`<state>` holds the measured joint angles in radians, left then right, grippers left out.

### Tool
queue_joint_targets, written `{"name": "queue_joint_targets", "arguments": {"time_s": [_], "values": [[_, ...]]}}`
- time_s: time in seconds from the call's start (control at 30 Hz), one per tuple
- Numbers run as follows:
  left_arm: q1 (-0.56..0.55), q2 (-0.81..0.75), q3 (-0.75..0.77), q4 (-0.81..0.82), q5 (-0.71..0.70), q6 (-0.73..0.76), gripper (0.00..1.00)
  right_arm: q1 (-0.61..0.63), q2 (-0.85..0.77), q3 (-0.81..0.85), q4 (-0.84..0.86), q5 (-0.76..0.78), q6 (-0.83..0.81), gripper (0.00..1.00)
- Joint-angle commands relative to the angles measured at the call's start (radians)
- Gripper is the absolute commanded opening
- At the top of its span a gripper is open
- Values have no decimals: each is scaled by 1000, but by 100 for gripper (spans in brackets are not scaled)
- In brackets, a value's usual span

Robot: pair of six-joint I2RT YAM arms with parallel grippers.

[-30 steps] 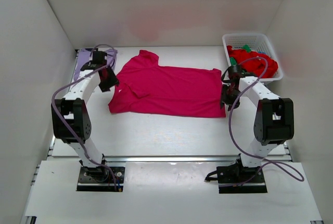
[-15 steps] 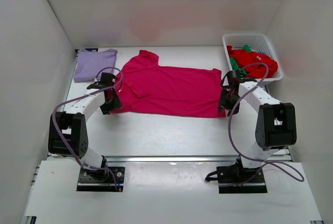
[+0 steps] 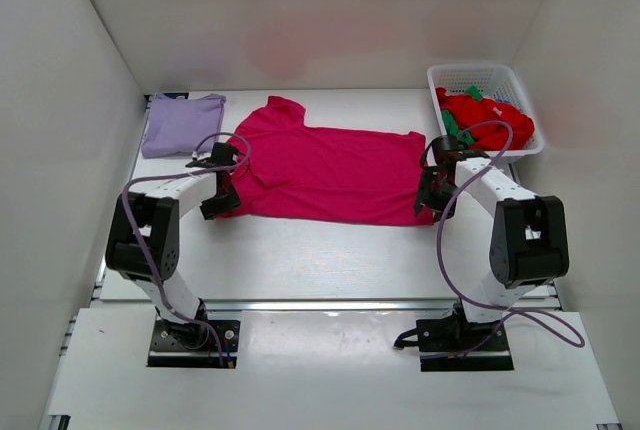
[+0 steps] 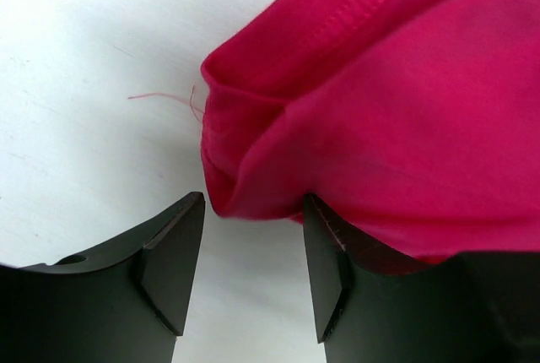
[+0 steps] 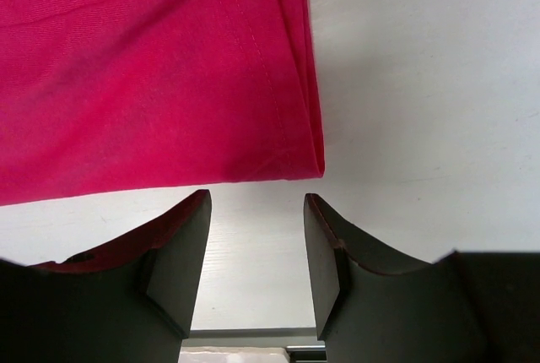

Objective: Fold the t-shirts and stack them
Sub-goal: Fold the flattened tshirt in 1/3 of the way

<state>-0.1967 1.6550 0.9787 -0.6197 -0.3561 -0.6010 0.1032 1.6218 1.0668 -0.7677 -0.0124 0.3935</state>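
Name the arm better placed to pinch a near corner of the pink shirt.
Left: the shirt's bunched corner reaches between the open left fingers; the right fingers sit just short of theirs.

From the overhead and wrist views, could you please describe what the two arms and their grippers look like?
The left arm and right arm have white links, black joint housings and black base plates. A purple cable loops along each. The left gripper and right gripper each have two matte black fingers with tapering tips.
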Motion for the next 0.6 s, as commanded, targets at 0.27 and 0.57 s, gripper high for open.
{"name": "queue_joint_targets", "arguments": {"time_s": [0.27, 0.57], "values": [[14, 71, 49, 21, -130, -6, 23, -2, 24, -21, 28, 11, 25, 41], [25, 63, 31, 40, -122, 37, 0, 12, 36, -31, 22, 45, 54, 31]]}}
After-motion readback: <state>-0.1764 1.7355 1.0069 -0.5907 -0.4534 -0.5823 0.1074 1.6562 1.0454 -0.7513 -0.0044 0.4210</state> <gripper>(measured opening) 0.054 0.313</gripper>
